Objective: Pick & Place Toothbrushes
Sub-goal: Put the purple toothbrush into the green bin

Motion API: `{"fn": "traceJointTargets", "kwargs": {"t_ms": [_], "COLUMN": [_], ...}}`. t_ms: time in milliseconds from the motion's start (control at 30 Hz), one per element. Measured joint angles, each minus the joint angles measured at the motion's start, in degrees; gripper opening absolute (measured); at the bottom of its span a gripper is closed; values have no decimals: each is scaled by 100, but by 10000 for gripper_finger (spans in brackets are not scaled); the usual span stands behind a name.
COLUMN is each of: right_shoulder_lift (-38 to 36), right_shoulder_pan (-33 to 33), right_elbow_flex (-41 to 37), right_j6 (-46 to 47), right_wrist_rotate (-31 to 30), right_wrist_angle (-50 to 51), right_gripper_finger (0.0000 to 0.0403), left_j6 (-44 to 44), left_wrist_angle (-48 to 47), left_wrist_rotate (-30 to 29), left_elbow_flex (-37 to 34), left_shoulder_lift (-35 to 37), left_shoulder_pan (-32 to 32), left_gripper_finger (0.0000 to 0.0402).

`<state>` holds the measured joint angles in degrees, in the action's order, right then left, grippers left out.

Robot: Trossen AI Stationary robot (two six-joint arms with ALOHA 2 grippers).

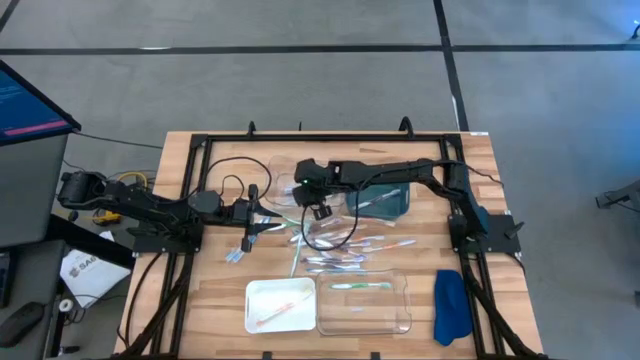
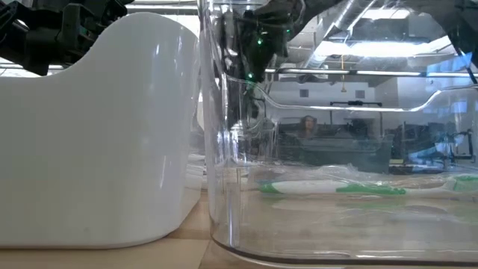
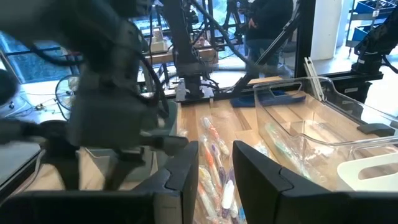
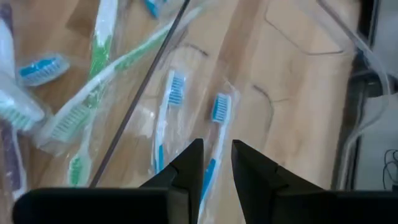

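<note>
Blue-bristled toothbrush [image 4: 213,134] sits under my right gripper [image 4: 216,163], jaws slightly parted, empty; slick wrapper could slip.

Wrapped toothbrushes [image 1: 335,250] lie scattered mid-table, flat.

Toothbrushes [image 1: 345,250] scattered mid-table; right pincer [image 1: 320,212] above them.

From table height, the white tray [image 2: 97,149] blocks my view of the left side, and its edges are cut off. My right fingers [image 4: 186,168] hide the lower handles of two blue toothbrushes [image 4: 166,118].
</note>
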<state>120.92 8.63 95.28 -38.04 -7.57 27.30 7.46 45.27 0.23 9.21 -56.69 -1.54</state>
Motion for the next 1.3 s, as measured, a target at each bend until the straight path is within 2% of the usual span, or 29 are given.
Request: {"fn": "traceJointTargets", "kwargs": {"t_ms": [400, 600, 800, 1000, 1100, 1300], "right_shoulder_lift": [-1152, -1533, -1616, -1613, -1613, -1613], "right_shoulder_pan": [105, 135, 173, 406, 486, 579], "right_elbow_flex": [-8, -8, -10, -12, -10, -11], "right_j6": [208, 304, 530, 584, 616, 690], "right_wrist_rotate": [125, 1062, 1722, 3255, 3482, 3501], "right_wrist_angle": [232, 651, 890, 809, 767, 979], "right_gripper_finger": [76, 76, 76, 75, 75, 75], "left_j6": [-2, -2, -5, -43, -44, -44], "left_wrist_angle": [-28, -30, -27, -27, -30, -45], "left_wrist_rotate": [0, 0, 0, 2, 2, 2], "left_elbow_flex": [0, 0, 0, -2, -2, -2], "left_shoulder_lift": [-2, -2, -2, -2, -4, -4], "left_shoulder_pan": [0, 0, 0, 0, 0, 0], "left_gripper_finger": [94, 94, 94, 94, 94, 94]}}
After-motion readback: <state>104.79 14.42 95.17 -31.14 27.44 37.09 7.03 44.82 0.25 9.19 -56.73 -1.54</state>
